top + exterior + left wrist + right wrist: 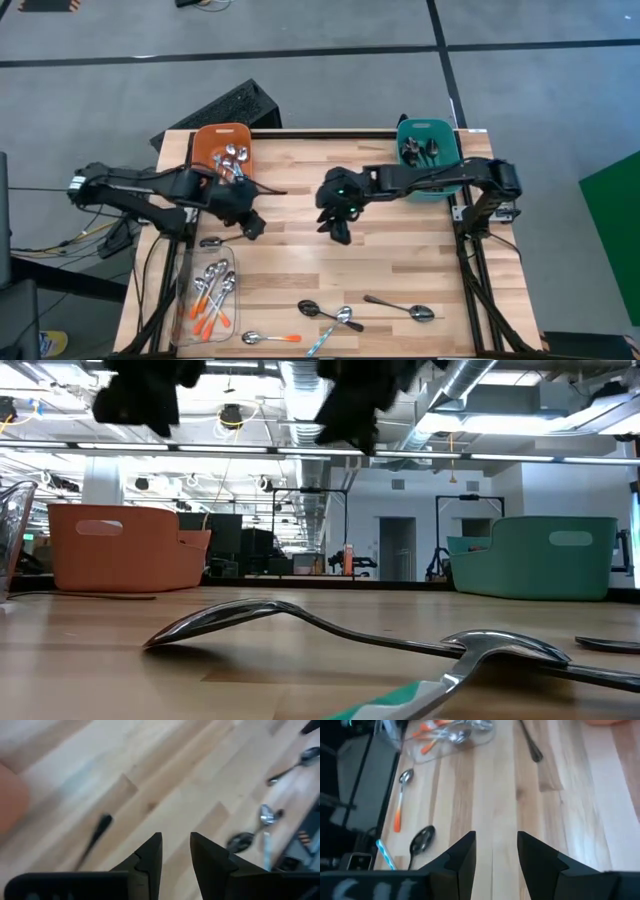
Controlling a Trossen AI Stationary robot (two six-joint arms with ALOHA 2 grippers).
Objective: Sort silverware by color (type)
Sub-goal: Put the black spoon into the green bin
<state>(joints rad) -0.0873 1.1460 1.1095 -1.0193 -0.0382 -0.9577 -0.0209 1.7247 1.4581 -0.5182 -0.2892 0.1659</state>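
**Grippers up, nothing held**

Spoons lie in four places. My left gripper (252, 226) hangs released over the wooden table (400, 260), beside the orange plastic bin (222, 148) of shiny silver spoons (234, 160). My right gripper (338, 228) hovers mid-table, parted, empty. Dark spoons (418, 152) fill the teal bin (428, 150). Orange-handled spoons (212, 296) sit in the clear tray (208, 294); loose spoons (330, 314) lie along the near edge.
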